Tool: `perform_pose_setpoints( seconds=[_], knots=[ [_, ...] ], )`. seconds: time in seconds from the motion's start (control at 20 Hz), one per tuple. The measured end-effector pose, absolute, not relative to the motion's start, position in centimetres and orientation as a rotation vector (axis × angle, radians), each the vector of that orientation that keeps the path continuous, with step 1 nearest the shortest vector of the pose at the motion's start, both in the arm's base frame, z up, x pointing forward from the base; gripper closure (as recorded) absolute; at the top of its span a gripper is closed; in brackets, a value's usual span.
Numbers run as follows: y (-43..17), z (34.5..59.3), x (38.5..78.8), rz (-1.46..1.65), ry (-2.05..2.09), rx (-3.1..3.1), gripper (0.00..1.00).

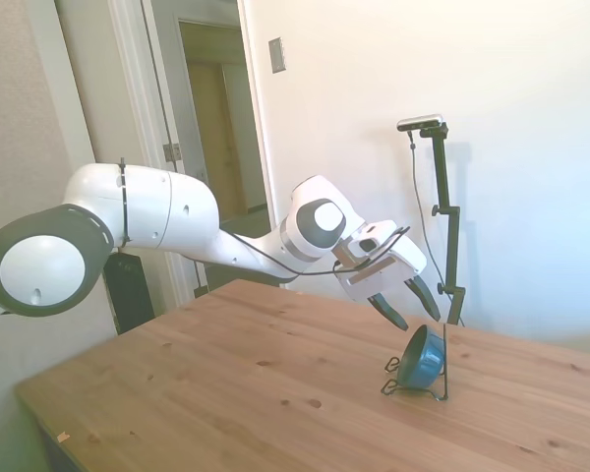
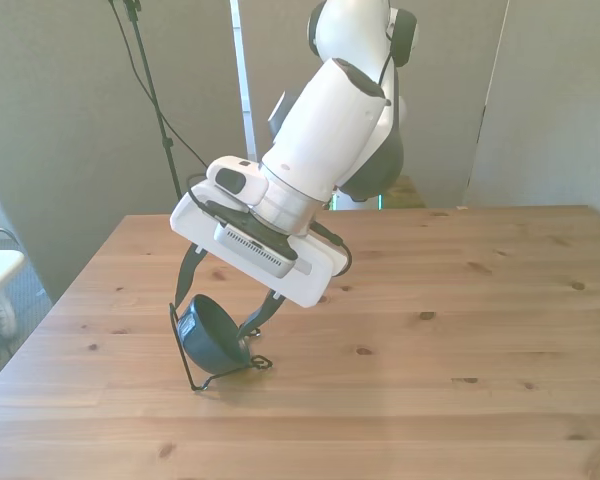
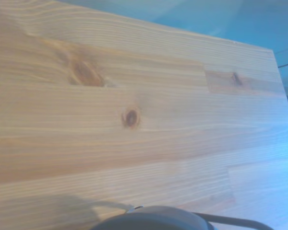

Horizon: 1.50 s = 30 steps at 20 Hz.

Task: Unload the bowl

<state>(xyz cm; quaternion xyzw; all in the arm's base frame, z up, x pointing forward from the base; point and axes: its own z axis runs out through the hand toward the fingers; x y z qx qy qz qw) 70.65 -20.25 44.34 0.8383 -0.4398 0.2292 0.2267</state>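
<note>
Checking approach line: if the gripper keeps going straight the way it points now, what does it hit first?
Most likely the bowl propped on edge in the wire rack. The open gripper points down at its upper rim, fingers straddling it in the front view. Depth is uncertain.

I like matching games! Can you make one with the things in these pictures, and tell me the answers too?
Things:
1. bowl
2. wire rack
3. gripper
4. table

Descriptions:
A. thin and black
B. wooden, with dark knots
C. blue, propped on its side
D. open, a finger either side of the bowl

Pairs: 1-C, 2-A, 3-D, 4-B
</note>
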Motion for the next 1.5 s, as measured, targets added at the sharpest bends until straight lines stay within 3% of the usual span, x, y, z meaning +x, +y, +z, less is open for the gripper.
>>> perform_pose_setpoints(
  seconds=[0.45, 0.5, 1.15, 1.5],
  knots=[
    [-20.8, 43.6, 70.4, 0.604, -1.222, 2.296, 0.0],
    [-20.8, 43.5, 70.4, 0.601, -1.223, 2.295, 1.0],
    [-21.5, 42.0, 70.3, 0.571, -1.231, 2.28, 1.0],
    [-21.3, 42.5, 70.4, 0.558, -1.234, 2.256, 1.0]
  ],
)
